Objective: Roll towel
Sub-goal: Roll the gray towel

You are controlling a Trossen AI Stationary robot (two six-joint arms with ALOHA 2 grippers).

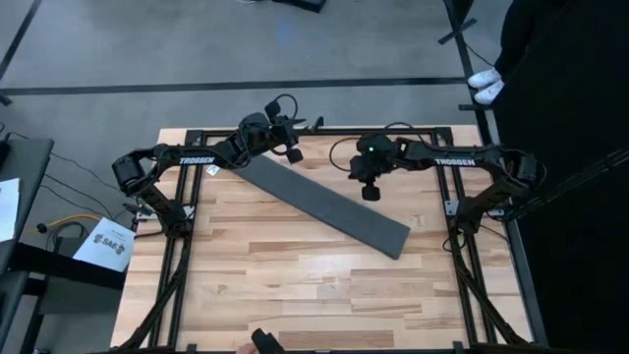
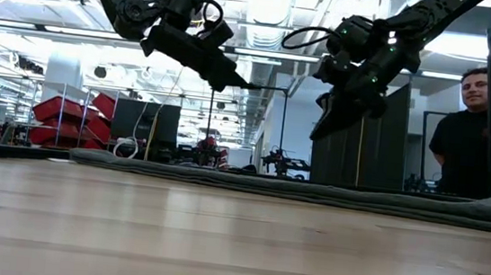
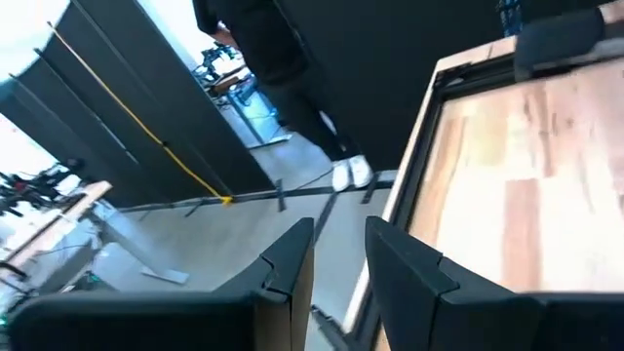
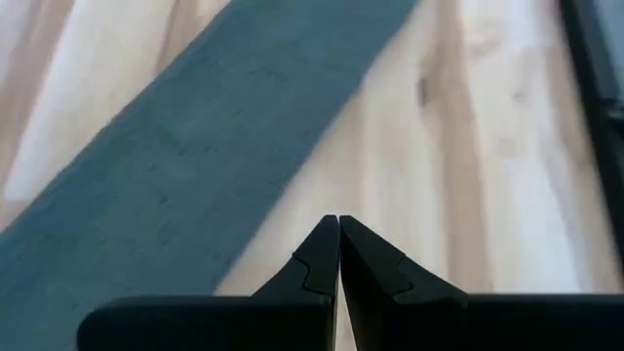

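Lettering reading TROSSEN marks both arms; the white tag [image 1: 211, 169] at the far-left end of the towel [image 1: 324, 205], a flat diagonal strip on the table [image 1: 295, 285], is too small to read. Left gripper [image 1: 292, 144], fingers slightly parted, hangs over the table's far edge; right gripper [image 1: 371, 190], fingers pressed together, hovers beside the towel.

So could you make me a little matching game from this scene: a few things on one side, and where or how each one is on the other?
Things:
1. towel
2. left pincer
3. right pincer
4. person

States:
A. shut, above the bare wood beside the towel
B. standing beyond the table's edge
C. open, raised at the table's far edge
D. folded into a long strip, lying flat

Pairs: 1-D, 2-C, 3-A, 4-B
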